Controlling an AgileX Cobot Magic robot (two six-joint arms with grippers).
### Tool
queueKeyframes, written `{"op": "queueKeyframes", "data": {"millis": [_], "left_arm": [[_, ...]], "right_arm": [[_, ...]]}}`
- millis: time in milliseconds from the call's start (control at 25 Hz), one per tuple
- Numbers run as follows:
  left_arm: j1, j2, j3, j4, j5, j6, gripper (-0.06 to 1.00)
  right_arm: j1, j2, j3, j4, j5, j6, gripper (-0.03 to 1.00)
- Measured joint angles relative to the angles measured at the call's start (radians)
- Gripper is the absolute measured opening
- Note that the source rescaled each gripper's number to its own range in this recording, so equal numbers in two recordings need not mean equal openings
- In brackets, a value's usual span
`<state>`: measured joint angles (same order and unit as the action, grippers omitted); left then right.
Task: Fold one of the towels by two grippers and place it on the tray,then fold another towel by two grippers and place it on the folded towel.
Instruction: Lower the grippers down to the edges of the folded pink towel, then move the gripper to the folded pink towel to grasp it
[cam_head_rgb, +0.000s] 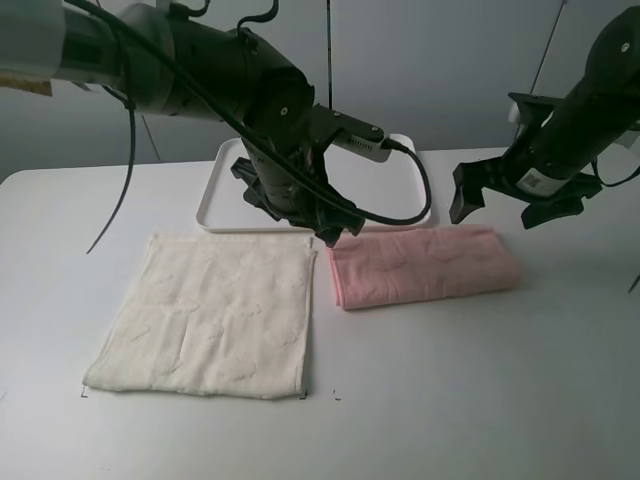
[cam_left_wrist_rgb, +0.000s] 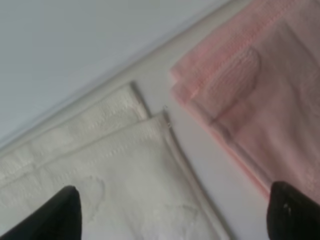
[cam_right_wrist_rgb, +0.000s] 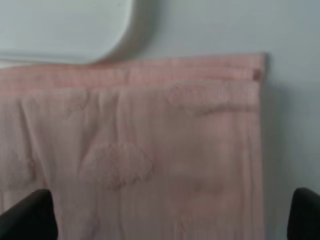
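Roughly a quarter done: pink towel (cam_head_rgb: 425, 265) folded but on the desk (cam_head_rgb: 480, 400), not on the tray (cam_head_rgb: 212, 205); white towel (cam_head_rgb: 210, 315) flat beside it; left end effector (cam_head_rgb: 328, 228) and right end effector (cam_head_rgb: 508, 206) wide open, holding nothing.

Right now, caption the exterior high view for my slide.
Left pincer and right pincer hover open, flanking folded pink towel.

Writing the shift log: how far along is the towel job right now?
Done: the pink towel lies folded on the table, near the tray but not on it. In hand: nothing is gripped; the left hand and right hand hang open near the pink towel's two ends. Left: move it onto the tray, then fold the white towel, which lies flat, and stack it on top.
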<state>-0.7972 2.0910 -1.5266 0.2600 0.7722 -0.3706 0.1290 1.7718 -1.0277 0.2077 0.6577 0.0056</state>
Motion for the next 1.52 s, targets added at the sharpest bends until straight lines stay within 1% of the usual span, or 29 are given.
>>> {"op": "queueKeyframes", "data": {"millis": [160,360,560,720,1200,1520], "left_arm": [[0.000,0.083,-0.086,-0.023,0.084,-0.023,0.95],[0.000,0.167,-0.197,-0.045,0.154,-0.065,0.95],[0.000,0.243,-0.286,-0.098,0.236,-0.072,0.95],[0.000,0.289,-0.331,-0.124,0.299,-0.077,0.95],[0.000,0.321,-0.351,-0.128,0.326,-0.100,0.95],[0.000,0.324,-0.353,-0.128,0.327,-0.100,0.95]], "right_arm": [[-0.059,0.002,-0.001,0.012,0.065,-0.006,1.00],[-0.062,0.002,-0.001,0.016,0.112,-0.043,1.00],[-0.062,0.002,-0.001,0.020,0.136,-0.072,1.00],[-0.062,0.002,-0.001,0.020,0.148,-0.083,1.00],[-0.062,0.004,-0.001,0.020,0.152,-0.108,1.00],[-0.062,0.095,-0.003,0.020,0.144,-0.116,1.00]]}}
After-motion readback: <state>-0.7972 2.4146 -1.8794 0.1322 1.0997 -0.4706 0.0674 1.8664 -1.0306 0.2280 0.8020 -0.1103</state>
